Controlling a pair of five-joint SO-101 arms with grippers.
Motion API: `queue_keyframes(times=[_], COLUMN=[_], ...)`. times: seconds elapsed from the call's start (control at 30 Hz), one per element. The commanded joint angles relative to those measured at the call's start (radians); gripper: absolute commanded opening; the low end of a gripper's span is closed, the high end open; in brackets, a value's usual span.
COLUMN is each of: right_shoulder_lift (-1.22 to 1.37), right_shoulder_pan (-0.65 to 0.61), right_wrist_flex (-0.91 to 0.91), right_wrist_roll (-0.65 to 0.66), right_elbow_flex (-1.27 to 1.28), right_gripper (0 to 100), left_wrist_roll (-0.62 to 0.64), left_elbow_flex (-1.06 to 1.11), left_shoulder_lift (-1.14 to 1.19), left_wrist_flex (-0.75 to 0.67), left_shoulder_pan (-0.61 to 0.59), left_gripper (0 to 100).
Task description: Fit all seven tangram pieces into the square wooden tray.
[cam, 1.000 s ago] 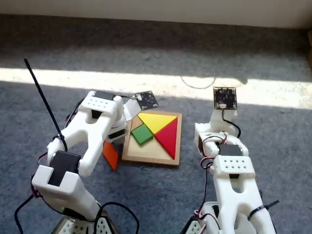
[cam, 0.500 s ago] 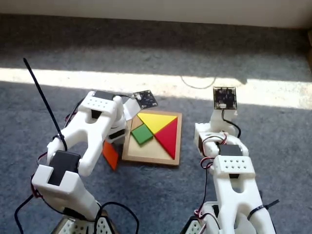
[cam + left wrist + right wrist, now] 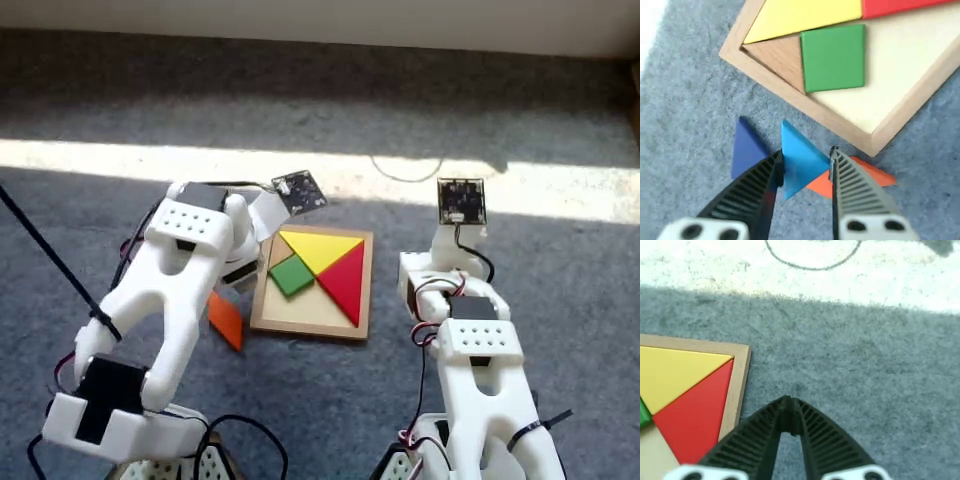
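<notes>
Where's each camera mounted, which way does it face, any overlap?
High: fixed above and behind both arms, looking down on carpet and tray.
Left wrist: on that arm, looking past the left hand, shut on the light blue triangle, at the tray corner.
Right wrist: on that arm, looking past the shut right hand at carpet beside the tray.
Shared: all show the tray's yellow triangle and red triangle.

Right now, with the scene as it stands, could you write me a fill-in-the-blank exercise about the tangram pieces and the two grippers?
1. The triangle held in the left gripper is light ___.
2. The square piece in the wooden tray is ___.
3. The right gripper has its fingers ___ (open/shut).
4. The orange piece lies ___ the tray (inside/outside).
Missing words: blue; green; shut; outside.
</notes>
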Motion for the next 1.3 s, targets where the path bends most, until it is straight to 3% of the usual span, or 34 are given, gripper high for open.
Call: queue_keyframes(times=[0.0,0.13,0.33,0.73,0.87,1.07,1.17,1.27], right_shoulder_lift=[-0.035,-0.035,-0.035,-0.035,-0.035,-0.035,-0.035,-0.035], right_shoulder_pan=[0.024,0.062,0.120,0.122,0.122,0.120,0.120,0.120], right_wrist_flex=[-0.021,-0.022,-0.022,-0.022,-0.022,-0.022,-0.022,-0.022], right_wrist_roll=[0.003,-0.020,-0.081,-0.089,-0.089,-0.089,-0.089,-0.089], right_elbow_flex=[-0.008,-0.012,-0.015,-0.015,-0.015,-0.015,-0.015,-0.015], right_gripper=[0.5,0.5,0.5,0.5,0.5,0.5,0.5,0.5], left_wrist_roll=[-0.098,-0.164,-0.104,0.726,1.080,1.336,1.544,1.735], left_elbow_flex=[0.031,0.042,0.012,0.007,0.001,0.008,0.010,0.036], left_shoulder_lift=[-0.059,-0.053,-0.050,-0.050,-0.058,-0.051,-0.051,-0.050], left_wrist_flex=[0.008,-0.071,-0.218,-0.282,-0.264,-0.272,-0.298,-0.350], left_shoulder_pan=[0.094,0.160,0.189,0.186,0.188,0.189,0.189,0.188], left_gripper=[9,9,9,9,8,8,1,2])
